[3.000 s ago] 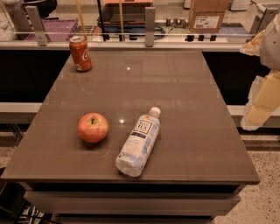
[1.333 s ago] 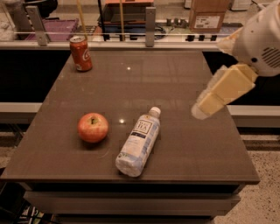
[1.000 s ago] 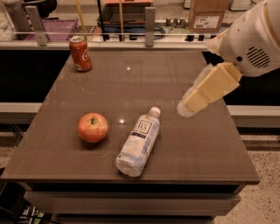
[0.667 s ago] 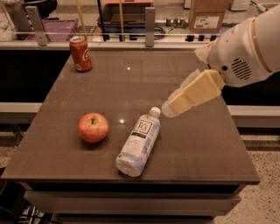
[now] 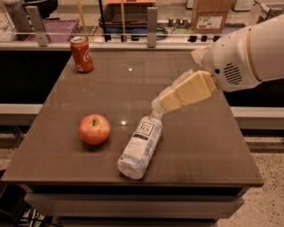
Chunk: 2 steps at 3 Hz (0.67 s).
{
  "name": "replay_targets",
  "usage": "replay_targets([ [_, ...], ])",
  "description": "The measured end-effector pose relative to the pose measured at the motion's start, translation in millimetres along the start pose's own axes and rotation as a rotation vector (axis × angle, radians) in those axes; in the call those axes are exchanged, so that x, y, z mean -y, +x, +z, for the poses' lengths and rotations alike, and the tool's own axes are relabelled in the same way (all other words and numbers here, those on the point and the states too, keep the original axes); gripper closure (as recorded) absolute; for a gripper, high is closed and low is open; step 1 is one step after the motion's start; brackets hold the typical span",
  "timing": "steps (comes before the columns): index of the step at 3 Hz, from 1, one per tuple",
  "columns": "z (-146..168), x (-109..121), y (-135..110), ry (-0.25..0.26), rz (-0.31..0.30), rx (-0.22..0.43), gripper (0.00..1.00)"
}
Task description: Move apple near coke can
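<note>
Since three seconds ago the arm has swung in from the right edge of the picture and reached out over the table, its cream-coloured gripper sliding leftward frame by frame, while the apple, the coke can and the plastic bottle have stayed where they were. From the one camera view, the gripper now slants down to the left from the big white rounded housing of the arm, and its tip sits right at the cap end of the bottle; whether it touches the cap or hangs just above it cannot be told, and neither can I tell whether the gripper is spread or closed. It holds nothing that shows. The bottle lies on its side near the middle of the table, cap pointing up and away, base toward the front edge, white label facing up. The apple rests upright on the table just left of the bottle, apart from it, stem dimple on top. The coke can stands upright at the far left corner, well apart from the apple. Behind the table runs a rail with a metal post, and a cardboard box stands beyond it.
</note>
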<state>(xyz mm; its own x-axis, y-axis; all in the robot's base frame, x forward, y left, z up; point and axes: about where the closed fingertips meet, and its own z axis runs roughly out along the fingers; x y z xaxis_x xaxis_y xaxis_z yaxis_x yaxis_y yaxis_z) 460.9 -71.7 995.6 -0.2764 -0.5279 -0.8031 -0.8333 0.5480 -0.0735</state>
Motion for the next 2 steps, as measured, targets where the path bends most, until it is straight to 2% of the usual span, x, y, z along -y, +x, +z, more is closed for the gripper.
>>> replay_targets([
  [2, 27.6, -25.3, -4.4, -0.047, -0.004, -0.025, 0.0],
])
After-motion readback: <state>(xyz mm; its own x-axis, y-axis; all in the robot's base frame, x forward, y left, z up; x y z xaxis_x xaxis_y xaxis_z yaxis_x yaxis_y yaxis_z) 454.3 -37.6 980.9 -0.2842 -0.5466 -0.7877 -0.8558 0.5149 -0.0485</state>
